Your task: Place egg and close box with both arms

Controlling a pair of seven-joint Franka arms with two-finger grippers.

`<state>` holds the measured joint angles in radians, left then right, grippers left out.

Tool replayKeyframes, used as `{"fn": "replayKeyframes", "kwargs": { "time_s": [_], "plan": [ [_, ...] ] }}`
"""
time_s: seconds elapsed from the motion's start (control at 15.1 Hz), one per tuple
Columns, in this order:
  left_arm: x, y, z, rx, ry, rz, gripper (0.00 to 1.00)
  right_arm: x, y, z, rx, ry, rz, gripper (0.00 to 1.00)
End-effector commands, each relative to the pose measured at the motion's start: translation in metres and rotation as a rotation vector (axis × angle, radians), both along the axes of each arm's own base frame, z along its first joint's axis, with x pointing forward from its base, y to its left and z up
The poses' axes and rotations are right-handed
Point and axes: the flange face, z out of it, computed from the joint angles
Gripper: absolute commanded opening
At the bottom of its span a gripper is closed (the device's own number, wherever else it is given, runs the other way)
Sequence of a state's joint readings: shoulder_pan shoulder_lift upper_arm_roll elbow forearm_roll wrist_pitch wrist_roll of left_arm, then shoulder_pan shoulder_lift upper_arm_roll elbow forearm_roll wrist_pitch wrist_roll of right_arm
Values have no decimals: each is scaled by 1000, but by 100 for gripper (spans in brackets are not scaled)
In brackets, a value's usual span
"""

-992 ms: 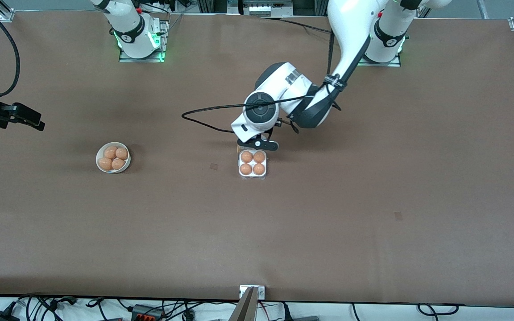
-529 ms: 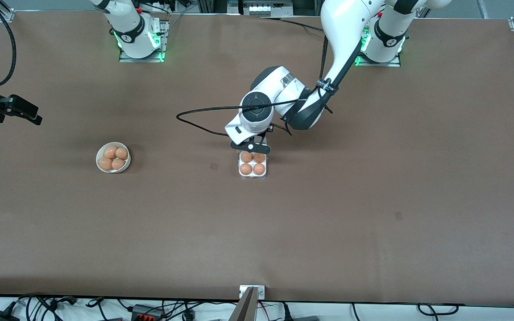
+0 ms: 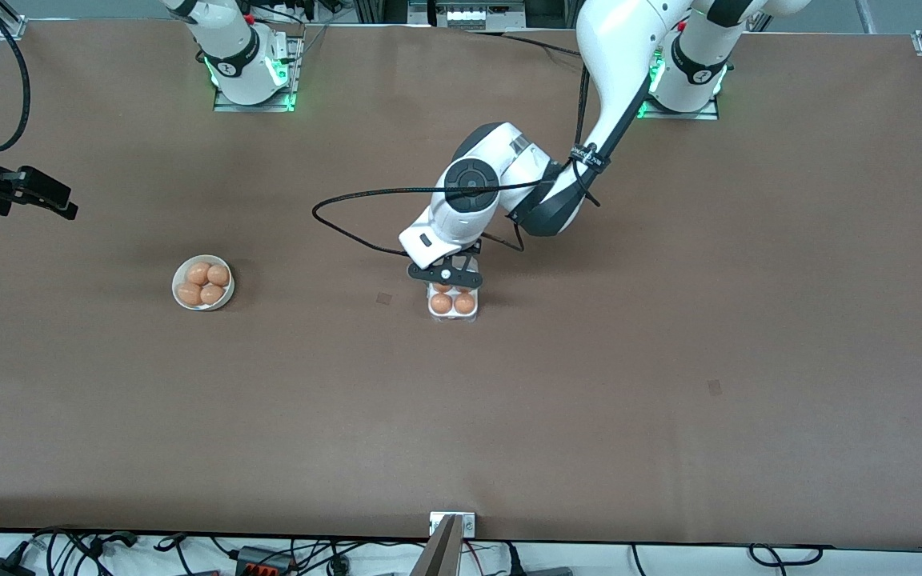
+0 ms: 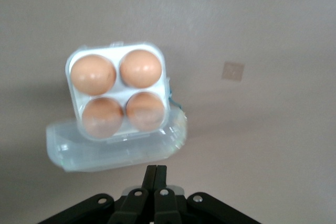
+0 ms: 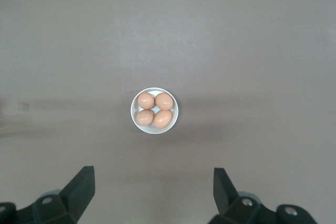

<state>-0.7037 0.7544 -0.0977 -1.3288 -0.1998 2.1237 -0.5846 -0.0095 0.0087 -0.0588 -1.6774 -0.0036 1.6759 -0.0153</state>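
Note:
The box [image 3: 453,314] sits mid-table with four orange-brown eggs [image 3: 441,303] in its whitish tray [image 4: 73,64]. Its clear hinged lid [image 4: 113,150] is part-raised and tilts over the two eggs farther from the front camera, which show hazy through it. My left gripper [image 3: 445,276] is shut and empty, low over that farther side of the box; in the left wrist view it [image 4: 156,170] is just at the lid's outer edge, and I cannot tell if it touches. My right gripper [image 3: 49,198] is open and empty, held high toward the right arm's end of the table.
A round white bowl [image 3: 177,282] with four more eggs stands toward the right arm's end; it shows in the right wrist view [image 5: 134,119]. A black cable [image 3: 349,220] loops off the left arm. Small dark marks [image 3: 383,298] lie on the brown table.
My left gripper has moved toward the front camera onto the box and now mostly hides the two farther eggs from that camera; the lid has tilted up. My right gripper drifted slightly away from the front camera.

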Motion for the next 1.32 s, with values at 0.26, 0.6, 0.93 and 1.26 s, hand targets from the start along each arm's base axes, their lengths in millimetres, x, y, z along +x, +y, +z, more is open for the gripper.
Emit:
{"fn": "replayKeyframes", "kwargs": {
  "time_s": [0.26,0.6,0.93,1.26],
  "plan": [
    [28,7,6,-54,-114,-18,0,-5,7,-12,3,63,15,100],
    [41,61,97,47,-93,-13,0,-6,7,-7,0,53,30,100],
    [67,159,187,98,-76,-33,0,-6,17,-7,-5,53,51,100],
    [99,305,235,34,-4,-124,0,-9,17,7,-19,11,53,100]
  ]
}}
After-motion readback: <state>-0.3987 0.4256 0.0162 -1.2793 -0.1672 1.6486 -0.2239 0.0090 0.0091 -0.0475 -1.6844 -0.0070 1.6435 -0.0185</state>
